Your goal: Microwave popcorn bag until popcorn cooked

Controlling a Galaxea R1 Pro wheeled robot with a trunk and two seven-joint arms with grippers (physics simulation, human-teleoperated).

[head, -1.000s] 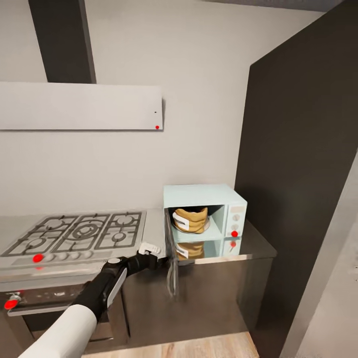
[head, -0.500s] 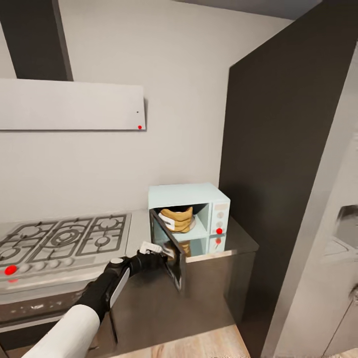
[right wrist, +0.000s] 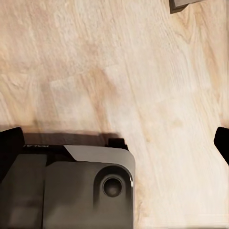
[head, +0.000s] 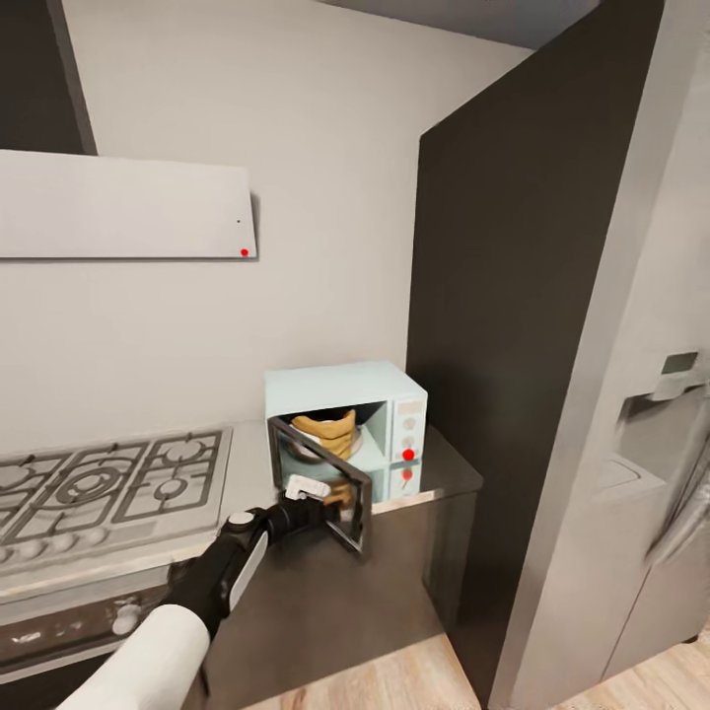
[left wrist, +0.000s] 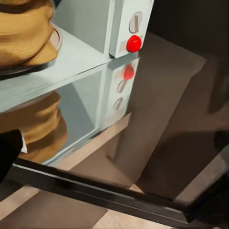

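Popcorn bag half behind microwave door

popcorn bag: lower part behind door (half-open) | kernels: indiscernible

Left arm: white upper sleeve, black forearm with pale grey side panel | wrist: round grey cap, white bracket | base: dark grey housing, rounded corner, circular recessed socket
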